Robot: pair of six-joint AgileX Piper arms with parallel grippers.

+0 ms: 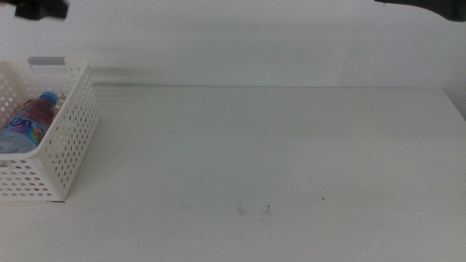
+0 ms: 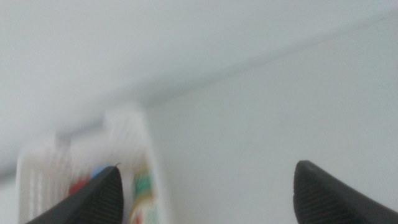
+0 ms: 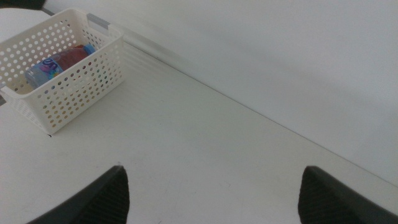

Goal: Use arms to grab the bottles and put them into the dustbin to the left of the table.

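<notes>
Bottles are lying in the white dustbin over at 9 o'clock on the desk. Left gripper hangs above the dustbin, right gripper further off, both jaws spread wide, holding nothing.

White table; dustbin at left edge

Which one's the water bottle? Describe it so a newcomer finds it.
Start at the white table and go to its left edge, where a white dustbin with hole-dotted walls stands. The water bottle lies on its side inside. It is the clear one with a blue cap and blue label, lying over something dark red.
</notes>
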